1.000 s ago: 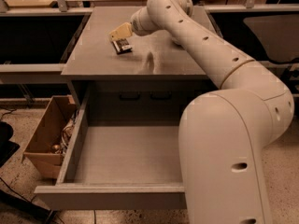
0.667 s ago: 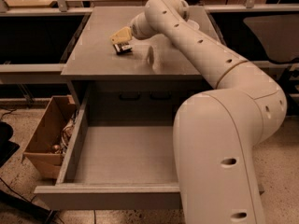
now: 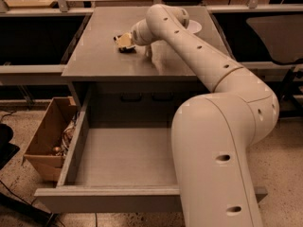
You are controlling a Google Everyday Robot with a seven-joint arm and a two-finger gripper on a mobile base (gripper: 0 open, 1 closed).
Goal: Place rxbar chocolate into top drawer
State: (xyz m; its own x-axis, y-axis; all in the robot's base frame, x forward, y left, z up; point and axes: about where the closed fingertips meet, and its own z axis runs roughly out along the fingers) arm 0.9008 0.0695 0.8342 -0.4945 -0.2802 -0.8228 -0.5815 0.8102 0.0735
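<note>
The rxbar chocolate (image 3: 128,49) is a small dark bar lying on the grey cabinet top (image 3: 94,56), left of its middle. My gripper (image 3: 124,41) sits right over the bar, touching or nearly touching it, with its pale tip covering most of the bar. The top drawer (image 3: 118,157) is pulled wide open below the cabinet top, with its grey bottom bare. My arm hides the drawer's right part.
A white bowl (image 3: 195,27) stands at the back right of the cabinet top, partly behind my arm. A brown cardboard box (image 3: 45,143) with clutter stands on the floor left of the drawer. Dark shelves flank the cabinet on both sides.
My gripper has stayed over the bar, dropping slightly. The arm's elbow and body have swung left, covering more of the drawer's right side.
</note>
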